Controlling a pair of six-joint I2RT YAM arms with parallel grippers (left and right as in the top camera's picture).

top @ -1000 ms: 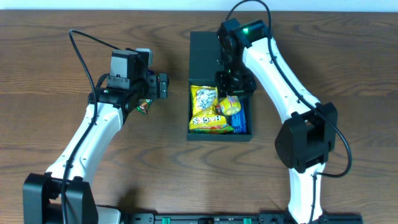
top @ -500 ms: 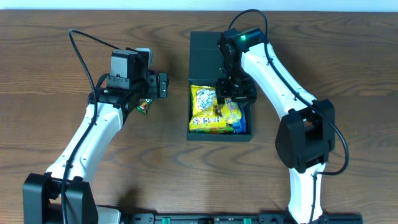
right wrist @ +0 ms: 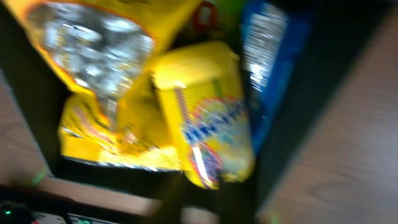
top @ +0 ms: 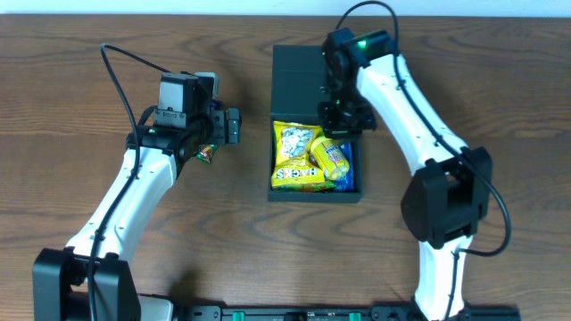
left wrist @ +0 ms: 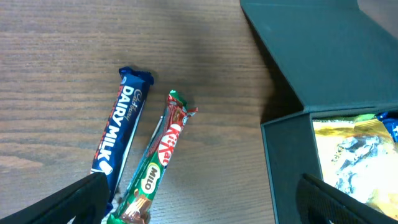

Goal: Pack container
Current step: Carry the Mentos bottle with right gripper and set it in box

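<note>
Packets (top: 299, 156) in box (top: 314, 195), bars (left wrist: 121, 127) outside
Packets lie in the box under the right pincer (top: 343, 127); both bars lie side by side before the left pincer (left wrist: 202, 186).

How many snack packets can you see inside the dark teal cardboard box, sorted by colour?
Yellow: 2 (large crinkly yellow foil bag, small yellow plastic packet)
Blue: 1 (blue plastic packet)
Green: 1 (green packet)
Total: 4
</note>
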